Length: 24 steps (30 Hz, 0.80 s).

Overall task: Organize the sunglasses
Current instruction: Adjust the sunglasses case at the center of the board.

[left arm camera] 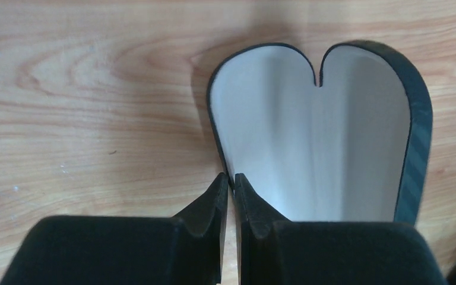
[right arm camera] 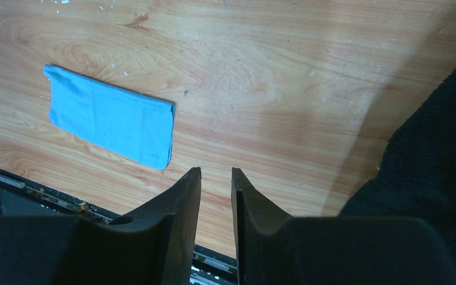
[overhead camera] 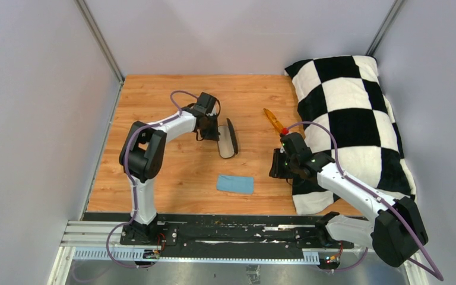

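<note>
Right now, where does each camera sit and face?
Top: overhead behind the robot, looking down on the table; left arm, right arm show.
Left wrist: on the left arm, facing down at the open case; left gripper pinches its rim.
Right wrist: on the right arm, facing down at the cloth; right gripper holds nothing.
Shared: top also shows case and cloth.

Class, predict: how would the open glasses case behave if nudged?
The glasses case is open, so a nudge may swing it shut. Its shell looks rigid, likely stiff. The left gripper pinching its rim may steady it.
</note>
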Tool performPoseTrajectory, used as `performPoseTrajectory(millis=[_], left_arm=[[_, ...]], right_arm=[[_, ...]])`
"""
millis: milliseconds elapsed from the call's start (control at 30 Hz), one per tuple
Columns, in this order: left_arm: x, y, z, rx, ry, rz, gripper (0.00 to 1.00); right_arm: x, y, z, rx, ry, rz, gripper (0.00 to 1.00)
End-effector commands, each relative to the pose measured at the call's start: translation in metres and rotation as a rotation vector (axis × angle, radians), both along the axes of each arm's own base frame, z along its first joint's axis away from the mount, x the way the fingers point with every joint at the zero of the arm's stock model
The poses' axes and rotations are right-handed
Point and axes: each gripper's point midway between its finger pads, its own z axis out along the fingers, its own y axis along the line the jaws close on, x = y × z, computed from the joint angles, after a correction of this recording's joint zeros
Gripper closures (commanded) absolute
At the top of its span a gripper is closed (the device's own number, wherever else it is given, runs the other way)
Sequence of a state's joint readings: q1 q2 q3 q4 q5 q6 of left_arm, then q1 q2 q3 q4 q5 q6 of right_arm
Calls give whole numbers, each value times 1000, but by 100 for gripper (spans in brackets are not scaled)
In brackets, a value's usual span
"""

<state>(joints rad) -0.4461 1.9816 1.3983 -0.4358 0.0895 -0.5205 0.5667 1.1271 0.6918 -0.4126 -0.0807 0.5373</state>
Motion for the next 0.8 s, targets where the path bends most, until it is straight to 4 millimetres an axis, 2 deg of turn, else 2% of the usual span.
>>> performPoseTrajectory(millis=[0, 300, 567, 767], left_arm=[[-21, 0, -29, -26, 74, 11, 88], [-50, -10, -30, -172, 96, 62, 89], [-50, -26, -2, -276, 66, 115, 87], [-53, -37, 12, -322, 48, 138, 84]], right_arm=[[0, -9, -1, -36, -4, -19, 69], [4, -5, -2, -34, 7, -13, 69], [7, -2, -2, -36, 12, -10, 69], [6, -2, -4, -38, 19, -6, 69]])
